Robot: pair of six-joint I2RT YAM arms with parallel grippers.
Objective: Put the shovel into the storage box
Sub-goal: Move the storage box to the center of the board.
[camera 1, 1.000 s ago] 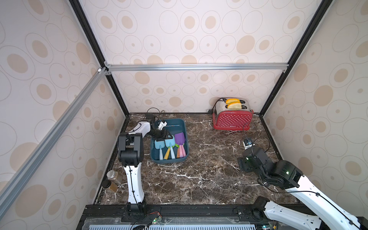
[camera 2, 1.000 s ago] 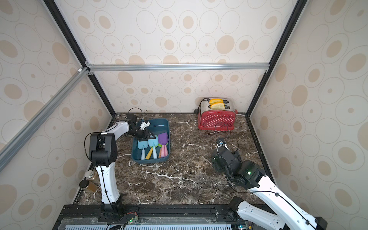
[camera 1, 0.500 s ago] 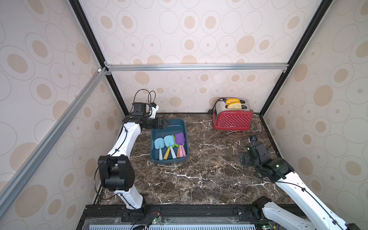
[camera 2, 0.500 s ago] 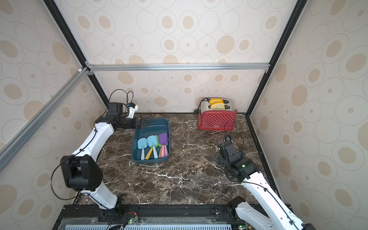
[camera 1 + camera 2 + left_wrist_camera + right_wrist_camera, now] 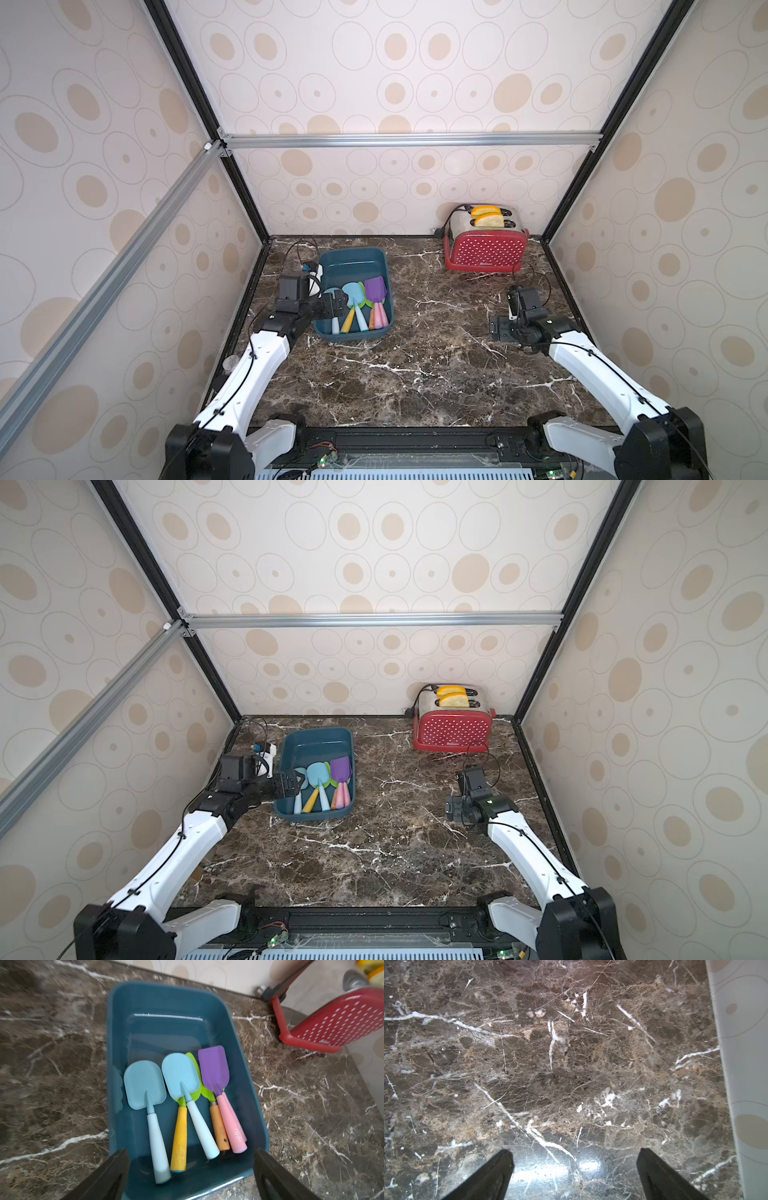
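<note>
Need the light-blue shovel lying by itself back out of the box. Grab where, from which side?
Take the light-blue shovel by its pale handle, mid-length, straight down from above, jaws across it. It lies flat in the storage box; the blade is wide and flat. A yellow handle lies close beside it.

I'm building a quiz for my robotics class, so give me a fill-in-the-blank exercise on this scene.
The purple shovel has a ____ handle.
The storage box holds ____ light blue shovels.
The toaster is ____ with white dots.
The left gripper and right gripper both stand ____.
Missing: pink, two, red, open.
</note>
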